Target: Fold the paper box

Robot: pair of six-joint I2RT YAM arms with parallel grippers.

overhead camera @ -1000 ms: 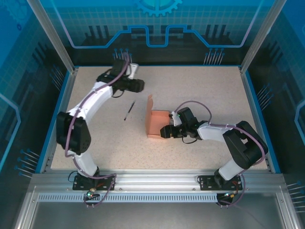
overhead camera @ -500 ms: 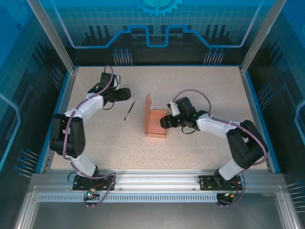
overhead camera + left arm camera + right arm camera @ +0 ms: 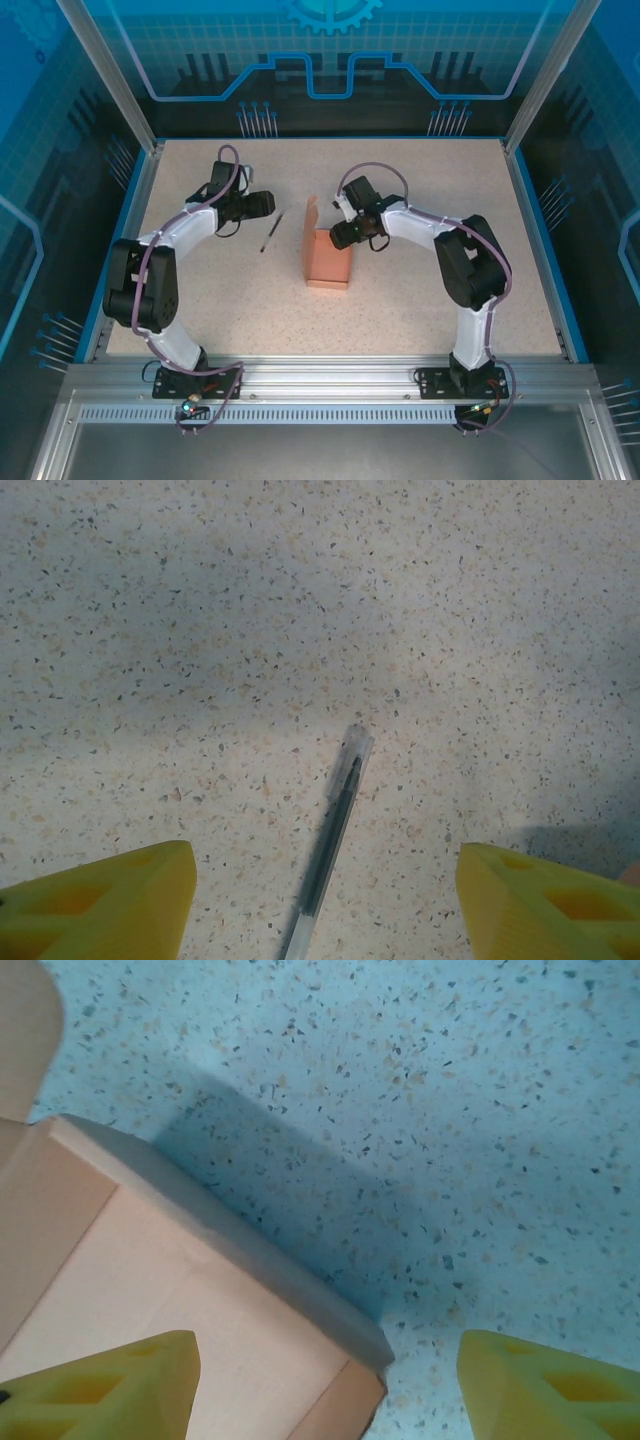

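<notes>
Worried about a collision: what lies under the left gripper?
A thin pen lies on the speckled table below the open left gripper, framed between its yellow fingers. Its near end runs off the wrist view's bottom edge, so that part cannot be seen.

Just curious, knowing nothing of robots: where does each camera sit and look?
Top external: above and behind, looking down on table, paper box, pen, left arm, right arm.
Left wrist: behind the left gripper, facing down at the pen; yellow fingers show.
Right wrist: behind the right gripper, facing down at the box's corner; yellow fingers show.
Shared: pen, top and left wrist.
</notes>
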